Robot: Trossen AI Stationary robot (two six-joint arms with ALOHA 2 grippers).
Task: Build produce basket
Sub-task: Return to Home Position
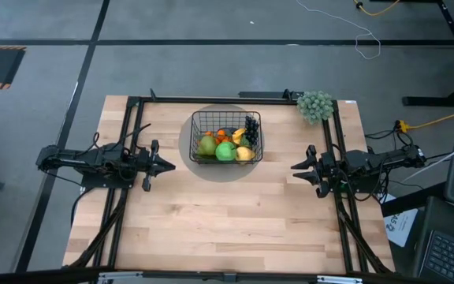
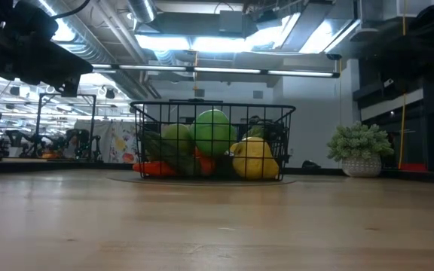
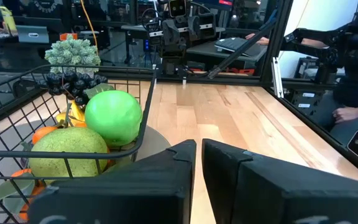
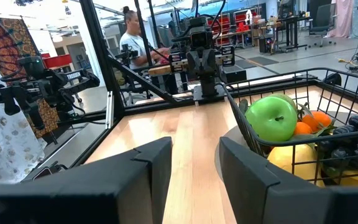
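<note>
The black wire basket (image 1: 194, 134) stands on a flat grey disc (image 1: 186, 154) at the middle of the table's far half. In it lie a green apple (image 1: 225, 151), a pear (image 1: 207, 145), a yellow fruit (image 1: 244, 154), oranges (image 1: 223, 134) and dark grapes (image 1: 251, 126). My left gripper (image 1: 168, 166) hovers left of the basket, pointing toward it, shut and empty. In its wrist view (image 3: 199, 146) the apple (image 3: 112, 117) and pear (image 3: 67, 151) show close by. My right gripper (image 1: 296, 168) hovers right of the basket, open and empty (image 4: 195, 146).
A pale grey-green bushy cluster (image 1: 315, 105) stands at the table's far right corner. Black frame rails (image 1: 124, 142) run along the table's left, right and far edges. Bare wood (image 1: 227, 221) lies between the basket and the near edge. A person (image 4: 132, 37) shows beyond the table.
</note>
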